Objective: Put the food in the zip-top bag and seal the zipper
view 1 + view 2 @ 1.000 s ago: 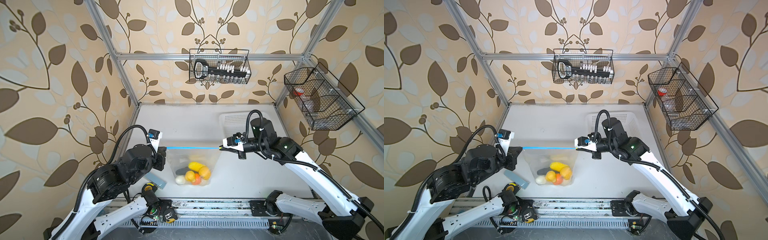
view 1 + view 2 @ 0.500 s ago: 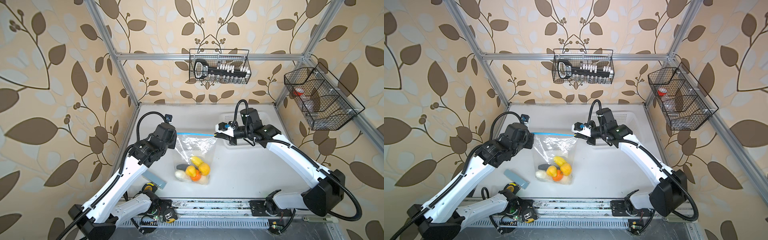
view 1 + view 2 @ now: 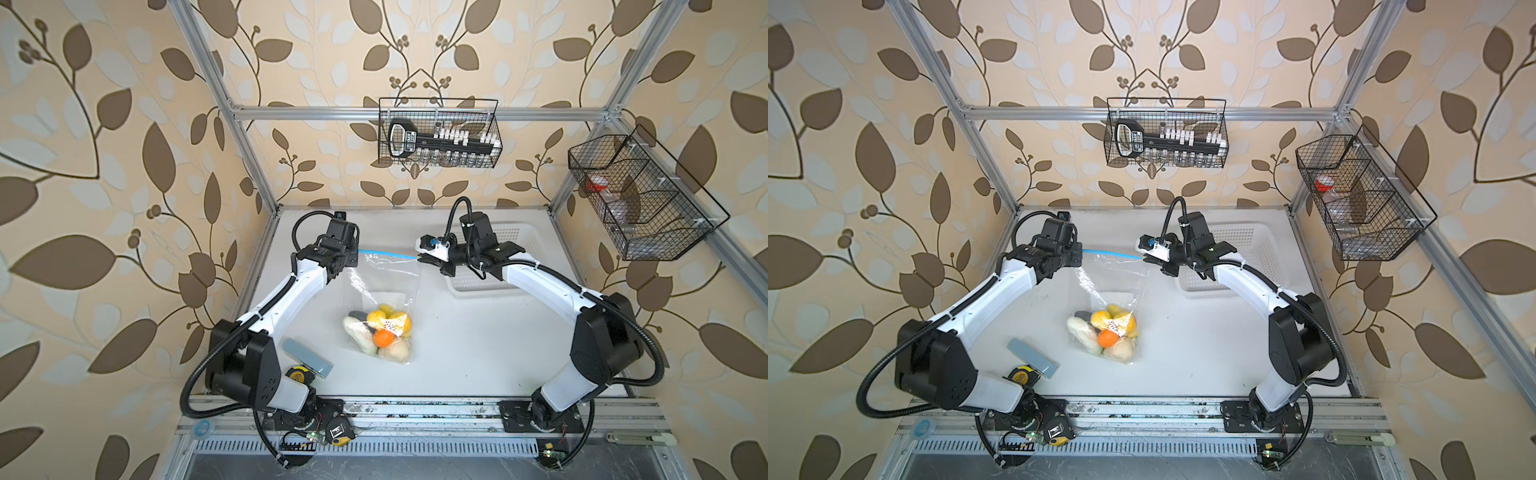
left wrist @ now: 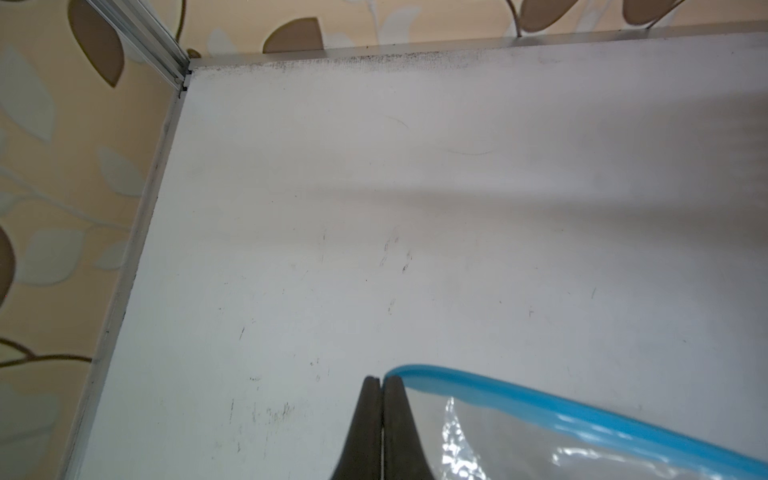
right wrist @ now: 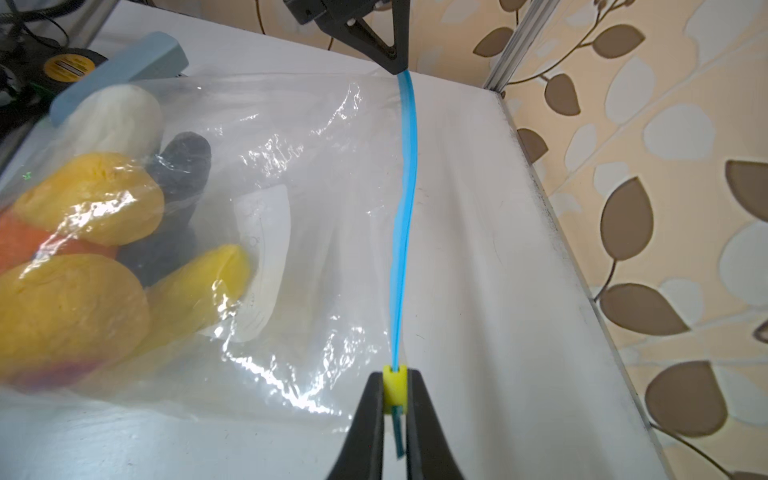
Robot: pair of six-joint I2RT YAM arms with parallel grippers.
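Toy food [image 3: 380, 332] inside the clear zip-top bag [image 3: 388, 276]

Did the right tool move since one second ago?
Yes. The right tool went toward the back wall: from the front edge of the white basket to beside its middle.

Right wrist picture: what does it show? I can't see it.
Black jaws pinch the yellow tab at the end of a blue zipper on a clear bag. Inside is toy food, yellow, orange, white and dark, over a white table.
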